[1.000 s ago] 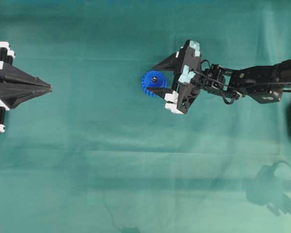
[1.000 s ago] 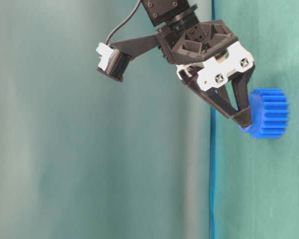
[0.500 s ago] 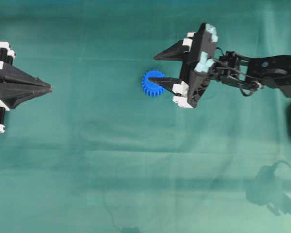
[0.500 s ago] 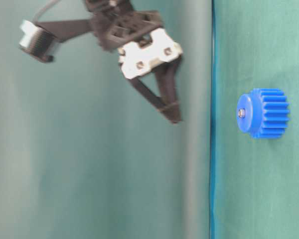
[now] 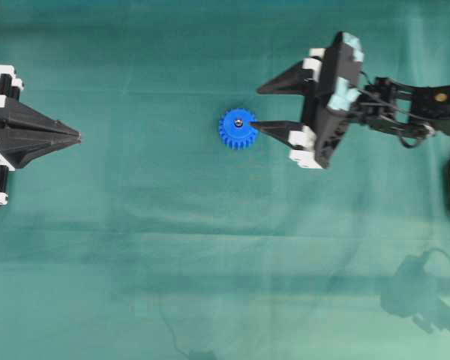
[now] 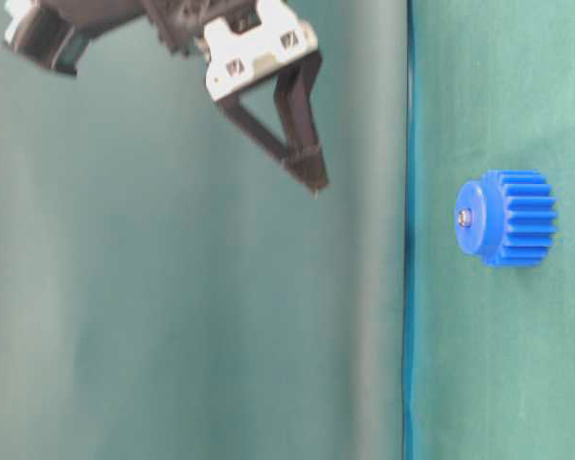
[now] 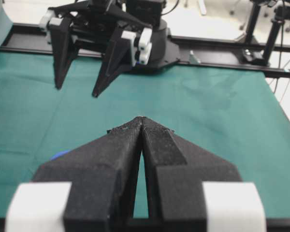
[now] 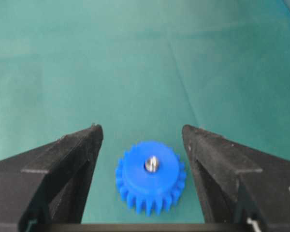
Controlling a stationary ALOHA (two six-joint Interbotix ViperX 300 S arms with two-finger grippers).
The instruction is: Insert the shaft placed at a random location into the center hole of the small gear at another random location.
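The small blue gear (image 5: 238, 129) lies flat on the green cloth, hub up. The silvery shaft (image 5: 238, 121) stands in its center hole, only its shiny round end showing; the hole itself is hidden by it. Gear (image 8: 151, 176) and shaft (image 8: 152, 163) also show in the right wrist view. My right gripper (image 5: 256, 107) is open and empty, lifted well above the gear and just to its right. The table-level view shows the gripper (image 6: 311, 177) apart from the gear (image 6: 506, 217). My left gripper (image 5: 79, 136) is shut and empty at the far left.
Green cloth covers the whole table. The right arm (image 5: 412, 112) reaches in from the right edge. In the left wrist view the shut left gripper (image 7: 142, 118) points at the right gripper (image 7: 76, 91) across the table, with black frame rails (image 7: 222, 48) behind it.
My right gripper has pulled back to the right and risen away from the gear, leaving the shaft standing in the hub. The left arm has not moved.
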